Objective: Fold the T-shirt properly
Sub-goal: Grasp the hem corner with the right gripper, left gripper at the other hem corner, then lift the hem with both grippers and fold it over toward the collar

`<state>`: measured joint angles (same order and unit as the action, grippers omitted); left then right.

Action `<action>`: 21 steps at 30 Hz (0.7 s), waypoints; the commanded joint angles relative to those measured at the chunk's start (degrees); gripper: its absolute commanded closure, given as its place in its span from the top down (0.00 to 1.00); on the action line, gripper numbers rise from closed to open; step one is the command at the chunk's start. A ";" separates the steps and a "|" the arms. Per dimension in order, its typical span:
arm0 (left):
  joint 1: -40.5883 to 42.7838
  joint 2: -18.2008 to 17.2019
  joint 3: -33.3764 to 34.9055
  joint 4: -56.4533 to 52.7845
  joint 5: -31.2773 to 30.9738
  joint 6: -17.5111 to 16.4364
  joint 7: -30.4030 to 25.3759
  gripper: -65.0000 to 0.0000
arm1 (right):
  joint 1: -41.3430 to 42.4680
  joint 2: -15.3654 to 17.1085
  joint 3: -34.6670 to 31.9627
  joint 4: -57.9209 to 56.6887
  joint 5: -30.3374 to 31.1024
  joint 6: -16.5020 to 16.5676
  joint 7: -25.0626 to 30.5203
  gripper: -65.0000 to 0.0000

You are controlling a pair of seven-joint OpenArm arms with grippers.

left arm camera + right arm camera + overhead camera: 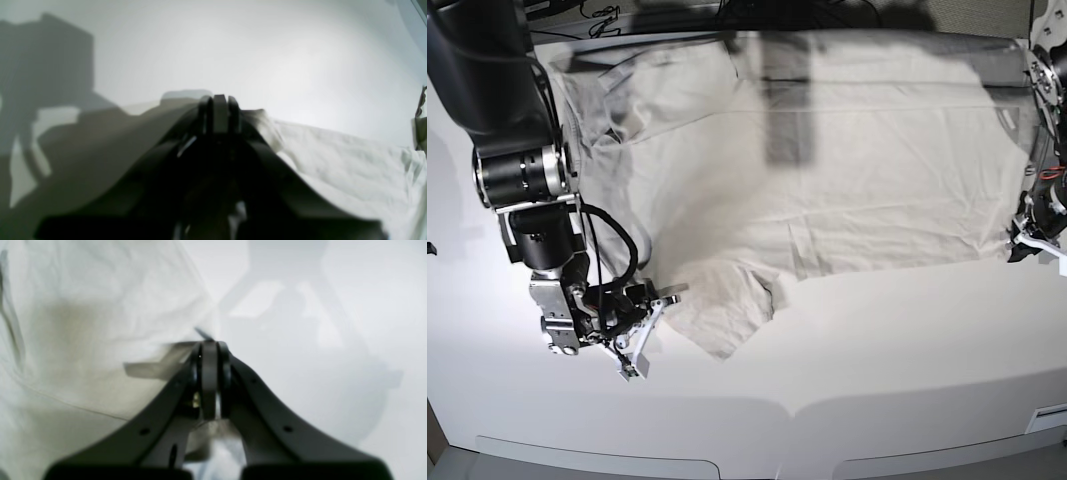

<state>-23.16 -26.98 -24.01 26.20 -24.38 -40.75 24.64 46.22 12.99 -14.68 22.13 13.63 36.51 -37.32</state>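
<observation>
Fingers (208, 380) of the right gripper (209, 344) pinched the T-shirt (857, 170) at lower left; left gripper (219, 100) likewise clamped cloth. Thin hem could slip, judging by shallow bite.

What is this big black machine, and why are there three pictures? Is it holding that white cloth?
It is a robot with two arms, and its job is to fold the T-shirt. One picture looks down from above on the white table, where the pale shirt lies spread out and wrinkled. The other two come from little cameras on the robot's wrists, so you look along its pinchers. The right gripper is the one on the left in the top picture. It is shut at the edge of the shirt, with cloth bunched under it. The left gripper is also shut, at the shirt's other edge. These close pictures are blurry, so whether either pincher really pinches cloth is hard to tell.
</observation>
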 commanded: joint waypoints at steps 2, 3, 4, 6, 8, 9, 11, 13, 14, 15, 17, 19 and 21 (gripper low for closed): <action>-0.37 -0.52 0.13 0.04 1.79 0.75 -0.15 0.00 | 3.21 0.33 0.04 0.72 0.48 0.81 0.42 0.00; -0.52 -0.50 0.13 0.04 1.79 0.75 -0.76 0.00 | 3.50 0.70 0.04 0.74 0.50 0.79 0.50 0.00; -0.76 -0.50 0.13 0.04 1.79 0.75 -0.94 0.00 | 3.69 1.18 0.04 0.74 0.50 0.79 0.92 0.00; -1.66 -0.50 0.13 0.04 1.79 0.75 -1.16 0.00 | 4.15 2.45 0.04 0.74 0.50 0.79 1.90 0.00; -3.10 -0.48 0.13 0.04 1.79 0.75 -1.16 0.00 | 4.26 3.87 0.04 0.74 0.50 0.76 2.80 0.00; -3.96 -0.46 0.13 0.04 1.79 0.75 -1.16 0.00 | 4.26 4.50 0.04 0.74 0.52 0.76 3.30 0.00; -5.97 -0.31 0.13 0.04 1.84 0.75 -1.09 0.00 | 4.26 5.66 0.04 0.74 0.50 0.76 4.90 0.00; -8.02 0.02 0.13 0.04 1.84 0.75 -0.87 0.00 | 4.31 6.64 0.04 0.74 0.52 0.76 6.88 0.00; -9.07 0.17 0.13 0.04 1.86 0.75 -0.20 0.00 | 4.46 7.02 0.04 0.74 0.50 0.76 7.58 0.00; -10.08 0.33 0.13 0.04 1.92 0.75 0.63 0.00 | 4.76 7.34 0.04 0.74 0.50 0.76 7.76 0.00; -11.76 0.28 0.13 0.04 2.60 0.75 1.97 0.00 | 5.53 7.65 0.04 0.74 0.55 0.76 7.74 0.00; -13.14 0.26 0.13 0.04 3.41 0.75 3.45 0.00 | 6.47 7.85 0.04 0.76 0.59 0.76 7.13 0.00; -13.51 0.31 0.13 0.04 3.32 0.75 4.55 0.00 | 7.17 7.98 0.04 0.76 1.77 0.83 5.16 0.00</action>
<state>-35.09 -25.71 -23.73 25.39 -20.34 -39.42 30.06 51.13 20.36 -14.74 22.11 14.79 37.15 -33.26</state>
